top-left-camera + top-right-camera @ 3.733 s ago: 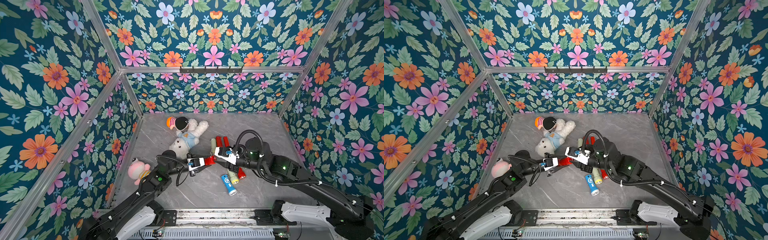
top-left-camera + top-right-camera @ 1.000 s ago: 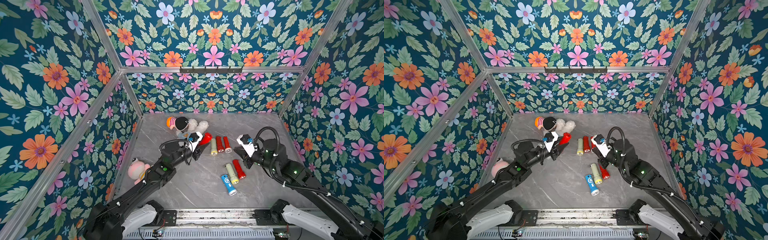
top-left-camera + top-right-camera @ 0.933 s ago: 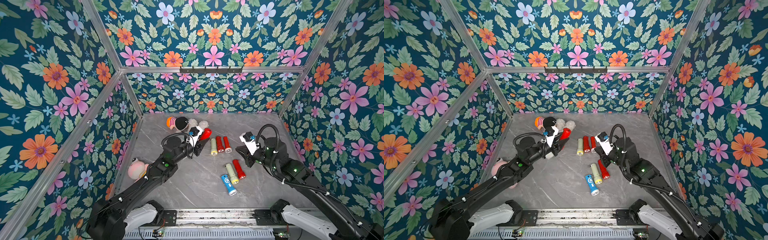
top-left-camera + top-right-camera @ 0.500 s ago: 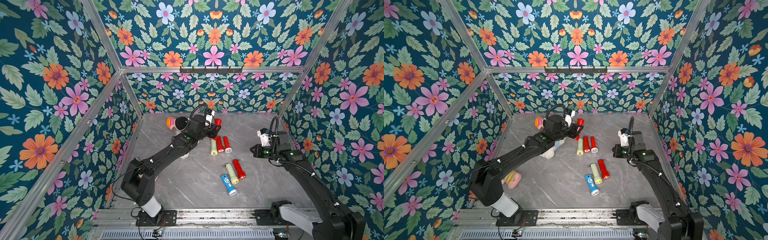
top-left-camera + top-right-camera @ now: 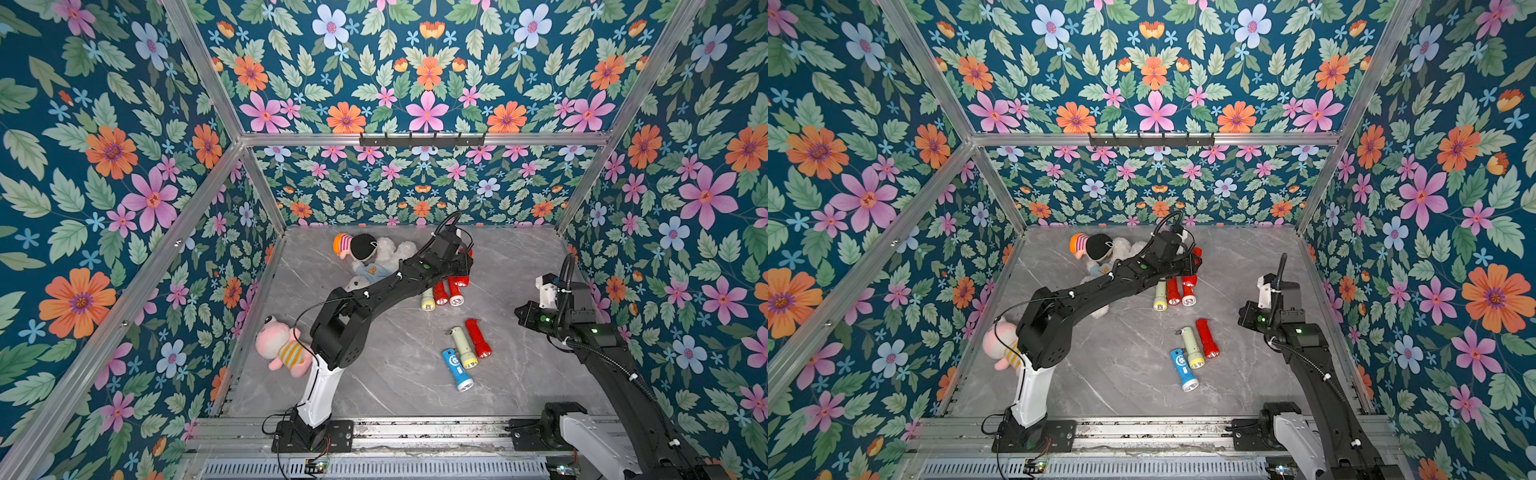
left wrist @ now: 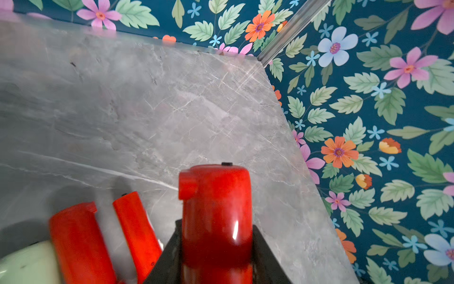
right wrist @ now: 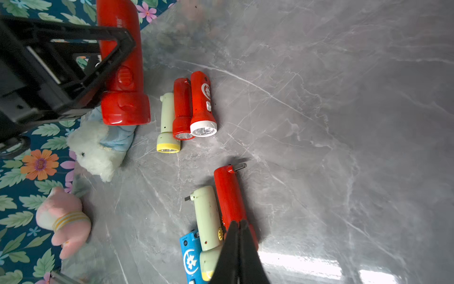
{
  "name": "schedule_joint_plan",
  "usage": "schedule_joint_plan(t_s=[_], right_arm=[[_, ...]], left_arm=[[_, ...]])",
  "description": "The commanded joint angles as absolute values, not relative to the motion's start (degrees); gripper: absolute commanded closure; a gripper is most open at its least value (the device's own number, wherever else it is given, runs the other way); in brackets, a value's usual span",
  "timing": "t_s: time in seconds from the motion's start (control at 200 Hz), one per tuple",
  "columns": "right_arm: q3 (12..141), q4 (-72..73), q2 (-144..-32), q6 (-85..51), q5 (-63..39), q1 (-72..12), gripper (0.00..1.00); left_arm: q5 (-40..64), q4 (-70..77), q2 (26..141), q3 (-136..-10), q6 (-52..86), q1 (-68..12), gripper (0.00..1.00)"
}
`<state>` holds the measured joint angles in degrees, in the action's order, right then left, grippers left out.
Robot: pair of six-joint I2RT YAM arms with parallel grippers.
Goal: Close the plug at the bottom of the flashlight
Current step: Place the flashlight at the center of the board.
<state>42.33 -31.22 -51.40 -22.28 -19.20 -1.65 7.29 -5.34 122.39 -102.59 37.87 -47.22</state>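
Flashlights, seven by my count: far trio beside the white plush, near trio in front of it, red flashlight pinched in my left fingers; right fingers pressed together.

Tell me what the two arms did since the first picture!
The left gripper, shut on the red flashlight, carried it farther back, beside the row of three flashlights. The right gripper drew away rightward and shut empty. The other flashlights and plush toys stayed.
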Motion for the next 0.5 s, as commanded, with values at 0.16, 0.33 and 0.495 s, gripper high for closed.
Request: schedule_joint_plan(t_s=[0.16,0.33,0.495], right_arm=[[40.8,-29.6,-51.0,-25.1,-17.9,-1.6,1.0],[40.0,-28.9,-50.8,-25.4,-19.0,-1.7,1.0],[39.7,-28.4,-50.3,-25.6,-19.1,-1.7,1.0]], left_arm=[[7.2,-7.6,132.6,-113.5,48.9,-49.6,1.0],[3.7,-9.5,135.7,-114.3,53.2,-50.1,1.0],[-0.1,-12.0,136.6,-114.0,54.1,-50.8,1.0]])
